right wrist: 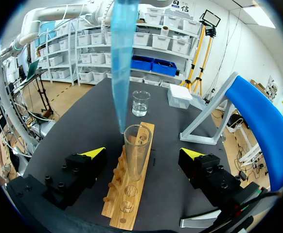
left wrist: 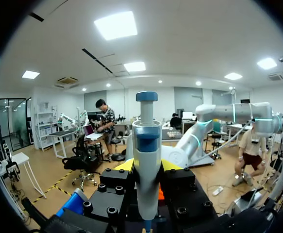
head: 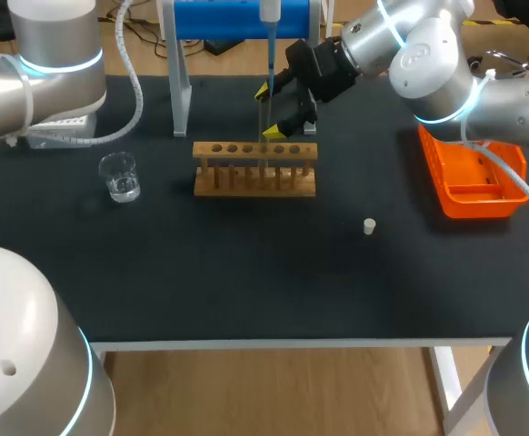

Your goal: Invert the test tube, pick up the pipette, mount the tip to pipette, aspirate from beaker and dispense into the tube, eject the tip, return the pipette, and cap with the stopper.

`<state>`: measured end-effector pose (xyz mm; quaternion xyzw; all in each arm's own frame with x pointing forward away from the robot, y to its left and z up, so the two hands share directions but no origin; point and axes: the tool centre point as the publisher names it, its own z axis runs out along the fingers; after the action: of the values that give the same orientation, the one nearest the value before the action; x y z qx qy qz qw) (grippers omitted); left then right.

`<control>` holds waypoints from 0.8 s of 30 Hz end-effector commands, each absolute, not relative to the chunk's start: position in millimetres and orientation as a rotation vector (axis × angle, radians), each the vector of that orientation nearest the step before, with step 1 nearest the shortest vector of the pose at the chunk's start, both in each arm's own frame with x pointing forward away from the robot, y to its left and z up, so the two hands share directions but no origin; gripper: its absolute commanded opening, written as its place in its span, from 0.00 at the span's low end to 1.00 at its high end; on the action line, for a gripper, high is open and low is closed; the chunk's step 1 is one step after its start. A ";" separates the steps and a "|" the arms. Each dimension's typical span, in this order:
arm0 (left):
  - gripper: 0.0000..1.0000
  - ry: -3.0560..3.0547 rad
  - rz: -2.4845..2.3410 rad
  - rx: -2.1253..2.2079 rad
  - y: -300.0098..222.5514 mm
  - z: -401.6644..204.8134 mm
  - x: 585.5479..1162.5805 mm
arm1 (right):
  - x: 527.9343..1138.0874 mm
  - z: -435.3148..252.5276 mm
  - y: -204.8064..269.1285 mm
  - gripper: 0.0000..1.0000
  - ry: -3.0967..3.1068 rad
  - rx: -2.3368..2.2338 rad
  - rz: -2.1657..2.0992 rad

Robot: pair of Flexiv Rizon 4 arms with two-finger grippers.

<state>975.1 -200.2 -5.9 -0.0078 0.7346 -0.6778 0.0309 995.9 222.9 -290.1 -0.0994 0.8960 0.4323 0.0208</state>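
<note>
A clear test tube stands upright in the wooden rack, between the wide-apart fingers of my open right gripper, which do not touch it. A blue pipette tip hangs from above and ends at the tube's mouth. In the left wrist view my left gripper is shut on the white and blue pipette. From the head view, the pipette comes down over the rack, with the right gripper around the tube. The stopper lies right of the rack. The beaker stands at the left.
An orange tray sits at the right under my right arm. The blue pipette stand with its grey leg stands behind the rack. A white box lies past the beaker.
</note>
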 end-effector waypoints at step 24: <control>0.00 2.253 -2.124 -0.084 -193.8 -23.0 974.8 | 996.4 -289.3 221.9 1.00 2.782 -0.311 1.339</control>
<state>975.6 -194.0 -25.5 -0.0262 0.7264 -0.6865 0.0211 995.9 222.9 -290.1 -0.0994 0.8960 0.4323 0.0209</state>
